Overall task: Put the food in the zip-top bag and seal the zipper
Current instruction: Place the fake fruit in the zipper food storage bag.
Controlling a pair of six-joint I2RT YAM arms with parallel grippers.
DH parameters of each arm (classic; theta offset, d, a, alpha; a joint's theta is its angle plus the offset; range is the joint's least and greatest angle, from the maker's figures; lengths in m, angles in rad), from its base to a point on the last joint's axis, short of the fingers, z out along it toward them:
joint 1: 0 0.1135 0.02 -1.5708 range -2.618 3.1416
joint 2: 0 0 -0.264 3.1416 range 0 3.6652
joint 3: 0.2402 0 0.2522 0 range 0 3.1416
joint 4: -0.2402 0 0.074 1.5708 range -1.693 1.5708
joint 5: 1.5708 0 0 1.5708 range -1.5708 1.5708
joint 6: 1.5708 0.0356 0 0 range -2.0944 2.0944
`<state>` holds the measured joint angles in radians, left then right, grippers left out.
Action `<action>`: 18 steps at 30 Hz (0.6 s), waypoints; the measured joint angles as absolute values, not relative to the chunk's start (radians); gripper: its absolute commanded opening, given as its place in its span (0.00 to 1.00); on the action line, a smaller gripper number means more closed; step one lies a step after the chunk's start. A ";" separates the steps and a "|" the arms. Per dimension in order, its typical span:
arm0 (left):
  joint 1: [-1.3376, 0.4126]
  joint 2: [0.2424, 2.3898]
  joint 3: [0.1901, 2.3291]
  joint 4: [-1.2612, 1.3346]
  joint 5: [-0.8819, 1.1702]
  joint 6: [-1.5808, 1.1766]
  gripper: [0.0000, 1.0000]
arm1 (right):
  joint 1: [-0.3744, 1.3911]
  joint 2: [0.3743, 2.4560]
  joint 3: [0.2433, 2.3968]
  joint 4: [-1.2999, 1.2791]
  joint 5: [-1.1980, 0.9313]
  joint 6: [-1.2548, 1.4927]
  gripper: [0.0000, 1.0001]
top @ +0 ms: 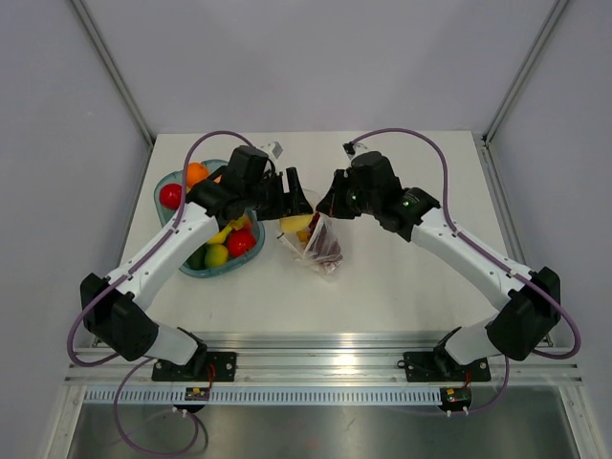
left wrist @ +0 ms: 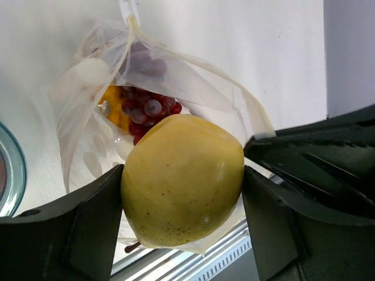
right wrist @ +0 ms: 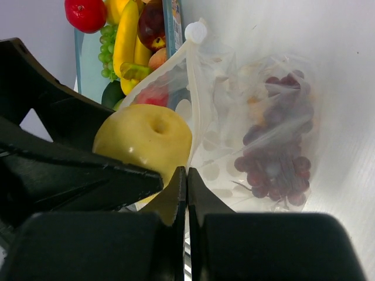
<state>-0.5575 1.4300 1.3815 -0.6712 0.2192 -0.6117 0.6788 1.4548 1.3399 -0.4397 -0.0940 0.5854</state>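
My left gripper (left wrist: 183, 175) is shut on a yellow apple (left wrist: 176, 205) and holds it at the open mouth of the clear zip-top bag (left wrist: 187, 76), above the table. Purple grapes (left wrist: 149, 108) and an orange piece lie inside the bag. My right gripper (right wrist: 186, 174) is shut on the bag's mouth edge, the zipper strip (right wrist: 193, 93), holding it up; the white slider (right wrist: 195, 30) sits at its far end. In the top view the two grippers (top: 298, 196) (top: 330, 206) meet over the bag (top: 323, 251), with the apple (top: 295, 225) between them.
The translucent blue-green bowl (top: 182, 263) stands left of the bag with an orange (top: 196, 173), a red fruit (top: 170, 196), bananas and green pieces. It also shows in the right wrist view (right wrist: 79, 70). The table's metal front rail lies well in front of the bag.
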 measured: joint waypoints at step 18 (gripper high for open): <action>-0.563 1.495 1.429 -0.733 0.153 -0.626 0.92 | 0.695 1.450 1.331 -0.438 -0.094 0.600 0.00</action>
<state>-0.5629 1.4952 1.4288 -0.7330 0.1528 -0.6258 0.6949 1.4502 1.3308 -0.4377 -0.0937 0.5999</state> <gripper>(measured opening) 0.961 0.014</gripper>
